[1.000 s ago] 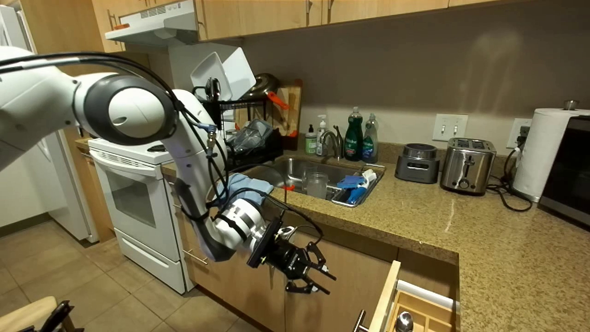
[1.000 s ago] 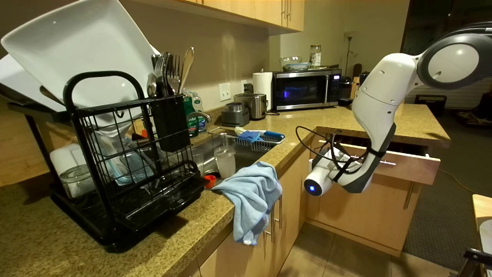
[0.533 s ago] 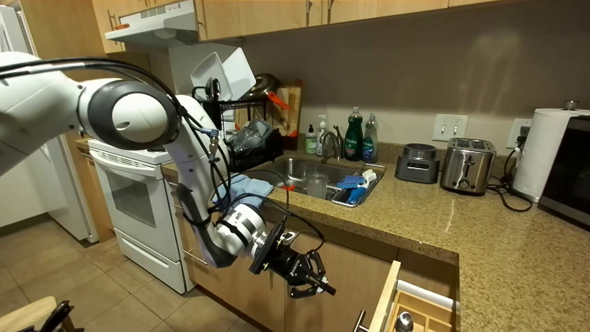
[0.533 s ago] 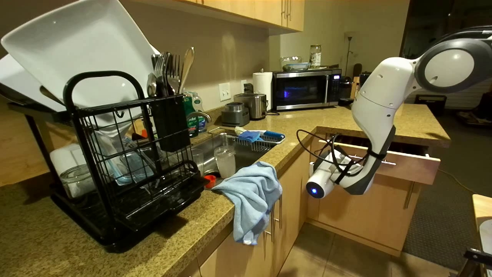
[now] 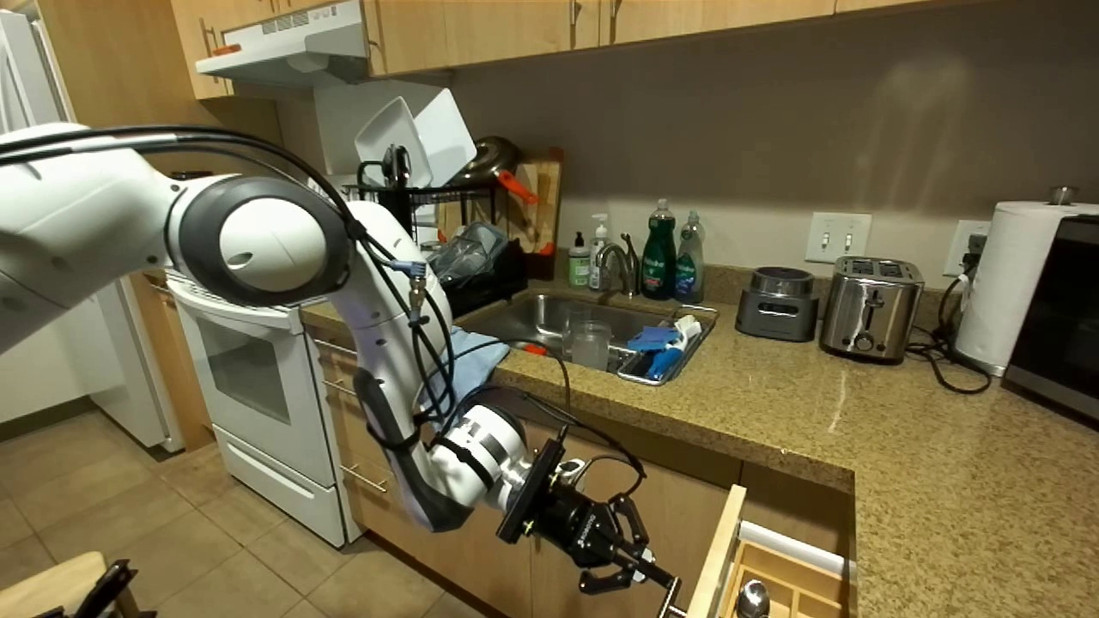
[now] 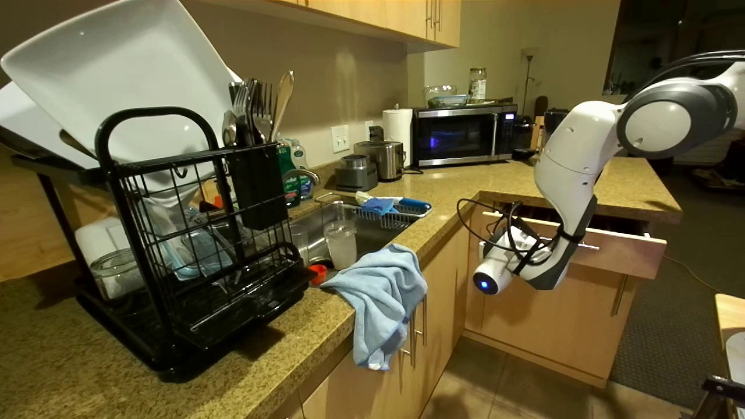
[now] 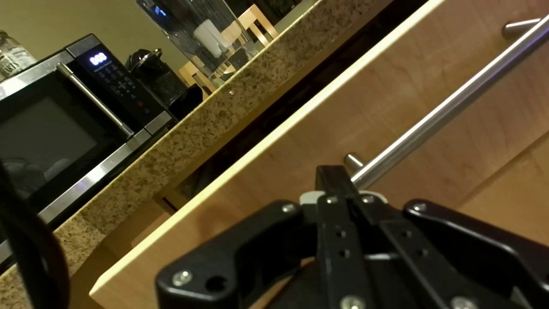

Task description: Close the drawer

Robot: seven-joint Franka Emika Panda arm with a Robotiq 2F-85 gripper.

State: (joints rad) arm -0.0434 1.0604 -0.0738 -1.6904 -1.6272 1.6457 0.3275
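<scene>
The wooden drawer stands partly open under the counter; its front shows in both exterior views point(image 5: 719, 549) point(image 6: 625, 252) and fills much of the wrist view point(image 7: 274, 180). Its metal bar handle shows in the wrist view point(image 7: 450, 113) and in both exterior views point(image 5: 670, 598) point(image 6: 588, 247). My black gripper point(image 5: 661, 573) is shut with nothing between its fingers. In the wrist view its fingertips point(image 7: 336, 178) overlap the near end of the handle, in front of the drawer face; whether they touch is unclear. In an exterior view the arm hides the gripper.
The granite counter edge point(image 7: 257, 81) overhangs the drawer. The drawer holds a light organizer point(image 5: 798, 571) and a metal spoon point(image 5: 753, 596). Cabinet doors point(image 6: 541, 320) lie below. A blue towel point(image 6: 384, 297) hangs by the sink point(image 5: 549, 313). A microwave point(image 6: 460, 137) stands on the counter.
The gripper's fingers have gone from open to shut. The arm has moved down and toward the drawer, bringing the fingertips to the handle's end. The drawer has not visibly moved.
</scene>
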